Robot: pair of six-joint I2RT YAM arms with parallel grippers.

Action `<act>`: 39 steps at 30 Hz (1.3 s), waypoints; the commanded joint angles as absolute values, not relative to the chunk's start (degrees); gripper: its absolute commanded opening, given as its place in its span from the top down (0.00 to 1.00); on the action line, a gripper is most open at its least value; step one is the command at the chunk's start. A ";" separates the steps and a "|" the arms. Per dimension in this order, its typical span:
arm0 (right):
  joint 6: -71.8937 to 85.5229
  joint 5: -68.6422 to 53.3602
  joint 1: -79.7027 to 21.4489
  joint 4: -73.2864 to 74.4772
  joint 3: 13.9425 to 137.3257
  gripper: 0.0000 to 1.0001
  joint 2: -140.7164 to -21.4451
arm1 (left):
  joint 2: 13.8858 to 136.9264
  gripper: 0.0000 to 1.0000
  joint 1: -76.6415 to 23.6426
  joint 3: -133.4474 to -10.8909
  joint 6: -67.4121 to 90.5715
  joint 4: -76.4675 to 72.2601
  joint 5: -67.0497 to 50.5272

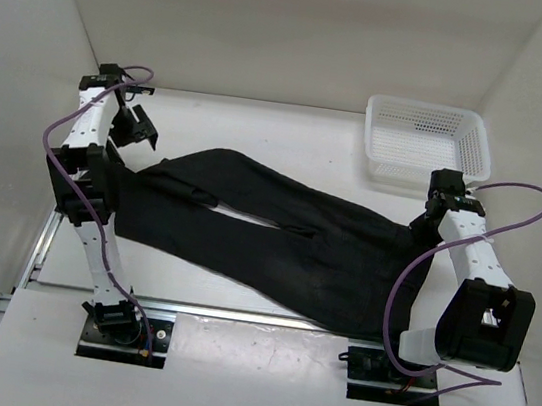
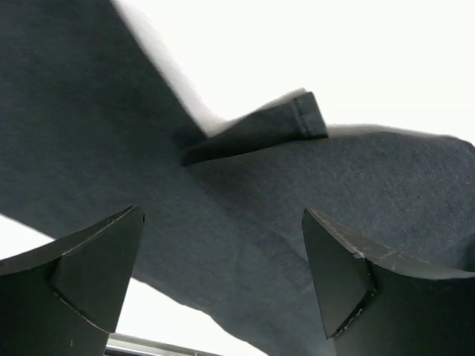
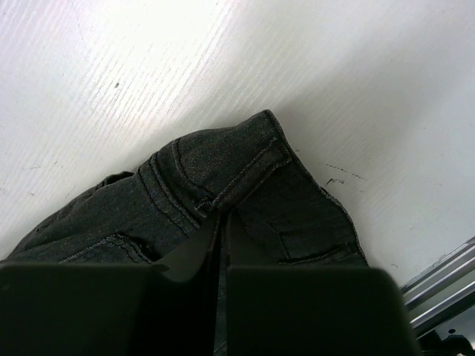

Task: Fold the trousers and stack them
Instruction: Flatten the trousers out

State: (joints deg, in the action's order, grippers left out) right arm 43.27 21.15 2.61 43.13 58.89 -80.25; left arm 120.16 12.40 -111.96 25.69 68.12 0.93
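The black trousers (image 1: 276, 239) lie spread across the table, legs to the left and waist to the right. My left gripper (image 1: 138, 128) is open and empty, hovering over the leg ends. In the left wrist view its fingers (image 2: 96, 259) stand wide apart above the fabric (image 2: 245, 215), with a folded-over hem (image 2: 297, 122) beyond. My right gripper (image 1: 430, 217) is at the waist end. In the right wrist view it (image 3: 223, 226) is shut on the stitched waistband (image 3: 237, 174), which is bunched up off the table.
A white mesh basket (image 1: 431, 109) stands at the back right, just beyond my right gripper. White walls enclose the table on the left, back and right. A metal rail (image 1: 235, 314) runs along the near edge, also showing in the right wrist view (image 3: 445, 285).
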 commanded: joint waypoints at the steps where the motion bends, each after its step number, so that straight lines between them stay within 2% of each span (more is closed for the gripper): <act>1: 41.66 21.45 2.81 43.42 60.12 1.00 -80.24 | 120.58 0.00 11.07 -111.01 25.14 66.19 -2.72; 4: 41.66 20.40 2.81 42.89 60.12 1.00 -80.77 | 122.68 0.04 11.07 -112.50 25.14 66.18 -3.42; 5: 41.66 20.39 2.81 42.89 60.12 1.00 -80.77 | 123.30 0.13 11.68 -113.02 24.61 66.18 -8.04; 7: 41.66 19.78 2.81 42.37 60.12 1.00 -80.77 | 124.53 0.16 12.30 -112.16 24.09 66.18 -13.08; 11: 41.66 19.16 2.81 42.36 60.12 1.00 -80.77 | 123.05 0.05 12.30 -107.68 25.22 65.13 -12.57; 15: 41.66 18.63 2.81 42.36 60.64 1.00 -80.77 | 123.05 0.09 12.30 -105.47 25.84 63.72 -11.77; 18: 41.66 18.11 2.81 42.36 60.64 1.00 -80.77 | 124.28 0.31 12.30 -105.38 25.84 63.02 -12.30; 19: 41.66 18.11 2.81 42.36 60.64 1.00 -80.77 | 124.28 0.42 12.30 -105.99 25.84 63.02 -12.91; 20: 41.66 18.11 2.81 42.36 60.64 1.00 -80.77 | 124.28 0.54 12.30 -106.52 25.84 63.02 -12.92; 21: 41.66 18.11 2.81 42.36 60.64 1.00 -80.25 | 124.28 0.82 12.30 -107.22 25.84 63.02 -12.92; 22: 41.66 18.11 2.81 42.36 60.64 1.00 -80.24 | 124.28 0.90 12.30 -109.14 25.84 64.50 -12.92; 25: 41.66 18.11 2.81 42.36 60.64 1.00 -79.72 | 124.28 0.90 12.30 -113.63 25.84 66.53 -10.65; 33: 41.66 18.11 3.34 42.36 60.12 1.00 -79.19 | 122.53 0.90 10.99 -139.55 28.04 69.79 -11.59; 34: 41.66 18.11 3.86 42.36 60.12 1.00 -78.67 | 119.30 0.90 10.99 -140.35 28.04 67.70 -12.47; 39: 42.19 18.11 4.48 42.36 58.97 1.00 -78.13 | 102.59 0.90 8.79 -124.06 26.46 54.06 -10.73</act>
